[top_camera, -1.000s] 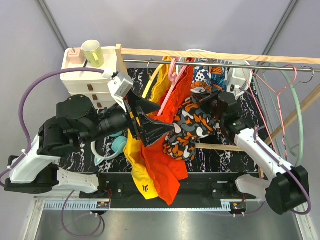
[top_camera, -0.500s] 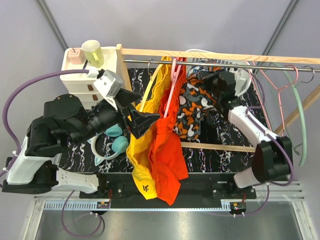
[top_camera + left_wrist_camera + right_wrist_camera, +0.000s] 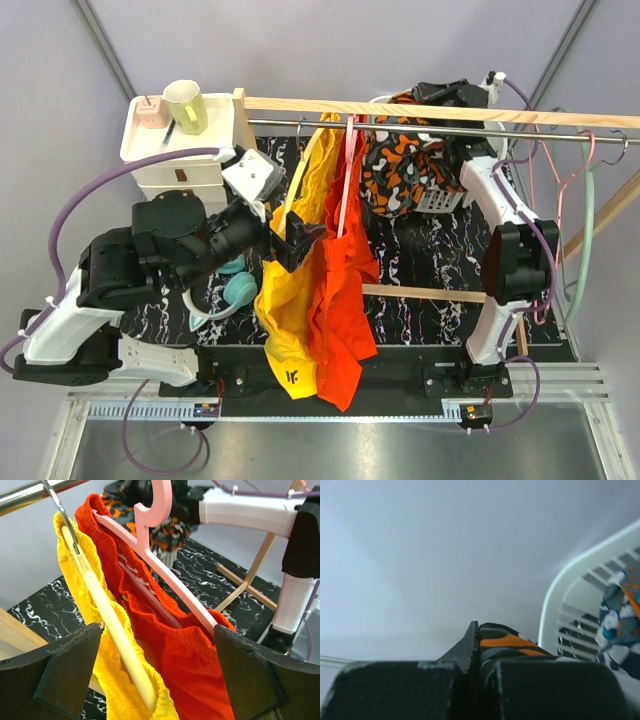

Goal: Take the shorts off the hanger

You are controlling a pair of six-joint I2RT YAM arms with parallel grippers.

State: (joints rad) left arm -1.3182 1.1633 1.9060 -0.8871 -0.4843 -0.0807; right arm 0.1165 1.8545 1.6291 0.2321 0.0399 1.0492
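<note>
**Right gripper** (image 3: 478, 642), pinching the dark grey shorts (image 3: 400, 165), has lifted them from the rail (image 3: 290, 122) to the basket (image 3: 554, 596); removal looks nearly complete. **Left gripper** (image 3: 157, 667) stands wide open.

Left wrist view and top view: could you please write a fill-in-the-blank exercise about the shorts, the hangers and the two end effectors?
1. The orange-red shorts hang on a ___ plastic hanger.
2. The yellow shorts hang on a hanger made of ___.
3. The dark grey patterned shorts are gripped by the ___ end effector.
4. The left end effector is ___ and holds nothing.

Missing words: pink; plastic; right; open
</note>
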